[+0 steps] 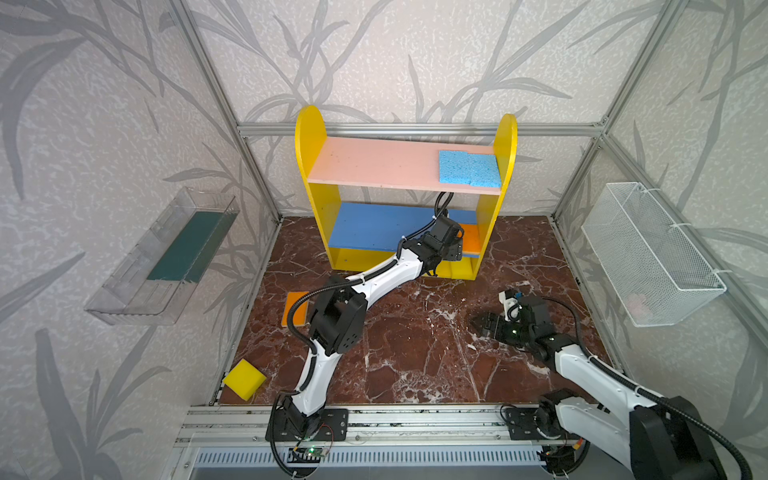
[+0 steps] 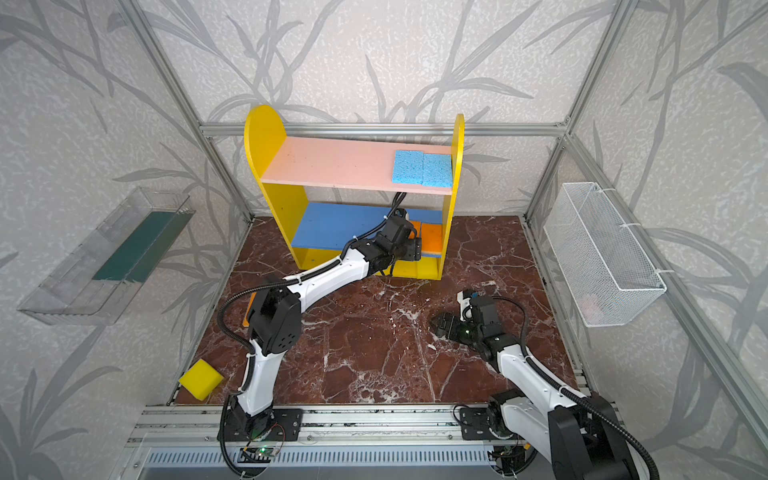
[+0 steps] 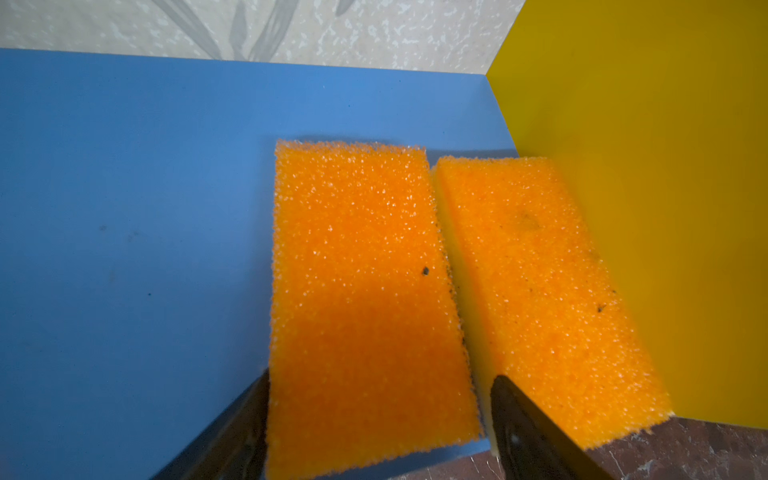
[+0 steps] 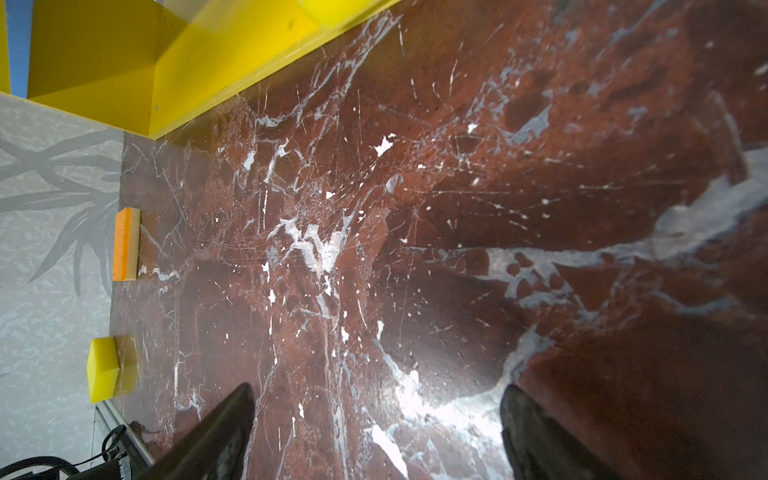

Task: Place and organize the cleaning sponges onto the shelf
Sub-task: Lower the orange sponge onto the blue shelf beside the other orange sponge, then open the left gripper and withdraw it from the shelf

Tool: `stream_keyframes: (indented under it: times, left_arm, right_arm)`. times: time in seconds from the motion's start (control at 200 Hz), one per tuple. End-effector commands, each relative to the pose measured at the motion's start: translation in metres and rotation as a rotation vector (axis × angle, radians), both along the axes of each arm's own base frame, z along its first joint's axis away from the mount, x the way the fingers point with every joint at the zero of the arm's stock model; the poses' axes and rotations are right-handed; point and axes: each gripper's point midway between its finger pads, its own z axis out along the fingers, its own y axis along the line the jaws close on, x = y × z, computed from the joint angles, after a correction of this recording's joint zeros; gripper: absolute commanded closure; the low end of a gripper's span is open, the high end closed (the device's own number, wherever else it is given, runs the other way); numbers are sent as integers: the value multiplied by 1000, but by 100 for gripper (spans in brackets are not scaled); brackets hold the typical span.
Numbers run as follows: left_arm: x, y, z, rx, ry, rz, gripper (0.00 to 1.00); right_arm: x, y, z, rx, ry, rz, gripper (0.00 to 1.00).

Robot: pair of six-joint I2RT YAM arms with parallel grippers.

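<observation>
Risk: left gripper (image 3: 380, 376), slack astride orange sponge (image 3: 361, 291), may snag neighbour sponge (image 3: 540, 291) off blue board's (image 3: 124, 208) front edge when retreating.

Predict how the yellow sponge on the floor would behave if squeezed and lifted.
The yellow sponge looks like foam, so it is probably light and squashy. Its flat, blocky faces suggest sliding, not rolling.

No readable text, label, brand, number or sign shows in any view
</observation>
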Motion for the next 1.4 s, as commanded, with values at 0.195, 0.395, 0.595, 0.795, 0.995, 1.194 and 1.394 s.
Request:
stream_keyframes:
  times: [0.195,0.395,0.595,0.795,0.995,1.194,1.394]
  left_arm:
    - [-4,15,36,-74,-47,25,16]
    - [-5,13,37,-87,-44,17,17]
    - [-6,5,40,-129,-38,-11,17]
    - [-10,0,40,-158,-23,-29,17]
    - [-13,-2,42,-180,-15,-38,17]
    - [-16,8,40,-161,-16,-13,16]
    - [-29,26,42,-157,-35,14,13]
  right_arm:
    - [1,0,1,-1,0,9,9]
    - [0,0,1,-4,3,8,9]
    - [0,0,0,-6,3,9,9]
    - [1,0,0,-7,2,10,9]
    - [0,0,0,-6,4,13,9]
    - [0,0,0,-6,2,14,9]
    - [0,0,0,-6,5,14,9]
